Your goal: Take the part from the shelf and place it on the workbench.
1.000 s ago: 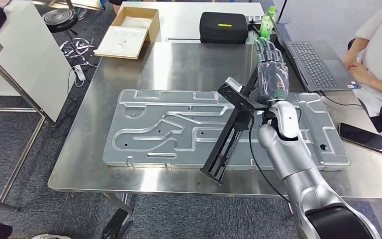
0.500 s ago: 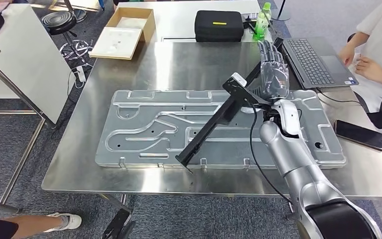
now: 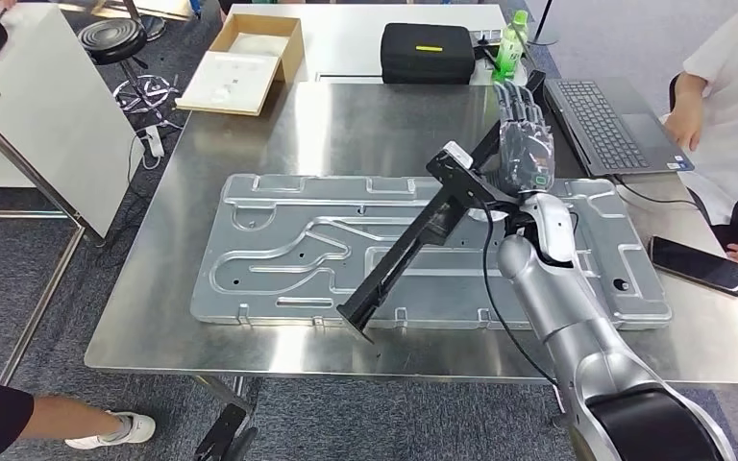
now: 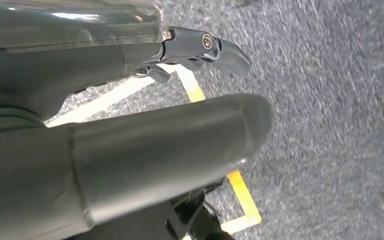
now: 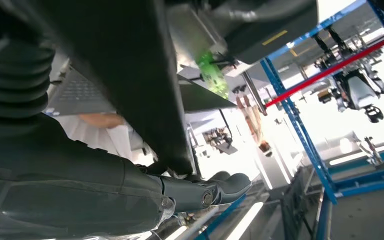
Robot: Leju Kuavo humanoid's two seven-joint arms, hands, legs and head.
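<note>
The part (image 3: 411, 252) is a long black rail. It slants across the steel workbench (image 3: 250, 134), from my right hand (image 3: 524, 152) down to the front edge of a large pressed metal plate (image 3: 279, 254). My right hand grips the rail near its upper end, fingers pointing away from me. I cannot tell whether the lower end touches the plate. The right wrist view shows the dark rail (image 5: 130, 75) lying across my right hand (image 5: 85, 192). My left hand (image 4: 130, 150) hangs over carpet floor and holds nothing.
A laptop (image 3: 610, 125), a phone (image 3: 697, 264) and a seated person (image 3: 730, 96) are at the bench's right side. Behind it stand a black case (image 3: 430, 50), a green bottle (image 3: 511, 38) and a cardboard box (image 3: 245, 62). A person's leg (image 3: 58, 423) is at the lower left.
The rail's lower end has swung left toward the plate's front edge while my right hand stayed about where it was. A person's leg has come in at the lower left.
</note>
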